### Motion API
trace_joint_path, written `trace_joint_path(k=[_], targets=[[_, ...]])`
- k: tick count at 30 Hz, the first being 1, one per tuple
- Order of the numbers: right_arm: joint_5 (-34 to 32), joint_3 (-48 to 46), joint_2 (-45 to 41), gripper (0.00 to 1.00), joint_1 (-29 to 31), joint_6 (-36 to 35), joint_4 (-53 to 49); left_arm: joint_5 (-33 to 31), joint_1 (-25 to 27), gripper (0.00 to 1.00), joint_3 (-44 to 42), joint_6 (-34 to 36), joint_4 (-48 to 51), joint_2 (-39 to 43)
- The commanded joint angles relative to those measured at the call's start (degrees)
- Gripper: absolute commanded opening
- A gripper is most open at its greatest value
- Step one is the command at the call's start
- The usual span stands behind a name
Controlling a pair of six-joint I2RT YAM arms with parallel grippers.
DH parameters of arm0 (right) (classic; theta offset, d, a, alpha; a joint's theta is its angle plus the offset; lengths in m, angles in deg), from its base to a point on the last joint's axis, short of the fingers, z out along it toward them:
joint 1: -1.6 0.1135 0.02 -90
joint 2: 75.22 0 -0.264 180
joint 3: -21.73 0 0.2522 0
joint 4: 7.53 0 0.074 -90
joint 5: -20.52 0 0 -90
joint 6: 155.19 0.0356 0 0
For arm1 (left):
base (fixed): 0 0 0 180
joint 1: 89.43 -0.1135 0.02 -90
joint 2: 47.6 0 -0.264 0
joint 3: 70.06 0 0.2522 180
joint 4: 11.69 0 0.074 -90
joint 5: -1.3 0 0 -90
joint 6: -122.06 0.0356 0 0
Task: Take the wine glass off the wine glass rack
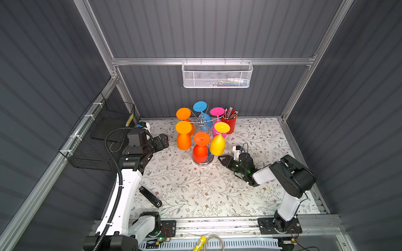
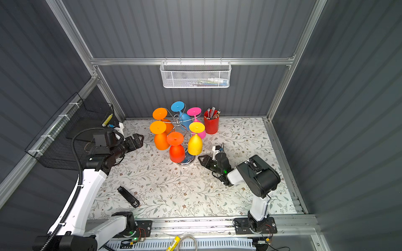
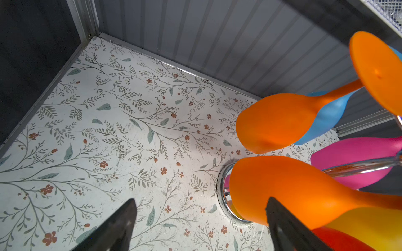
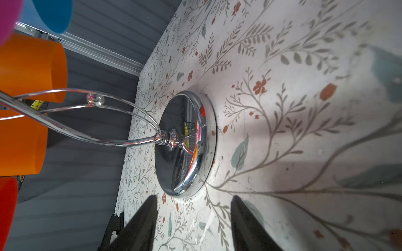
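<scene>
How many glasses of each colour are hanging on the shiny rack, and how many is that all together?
Orange glasses: 2
Red glass: 1
Yellow glass: 1
Blue glass: 1
Pink glass: 1
Total: 6 glasses, all hanging upside down on the wine glass rack

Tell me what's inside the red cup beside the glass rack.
Pencils or pens stand bunched in the red cup, poking above its rim. Its wall hides their lower ends and anything else at the bottom.
</scene>
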Motion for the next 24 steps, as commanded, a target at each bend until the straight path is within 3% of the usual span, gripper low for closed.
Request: trace_joint_path(k=[1, 5, 24], targets=[[-2.37, 3.31, 2.08, 0.53, 1.26, 2.46, 3.49, -0.99, 0.4, 0.93, -0.79, 1.18, 0.3, 0.0], [-6.62, 6.71, 2.81, 0.52, 3.25, 3.59, -4.52, -0.64, 0.4, 0.93, -1.12, 0.88, -0.21, 0.05], [-15.98, 13.55, 9.86, 0.47, 9.72, 16.26, -9.3, -0.66, 0.4, 0.93, -1.87, 0.73, -0.94, 0.23]])
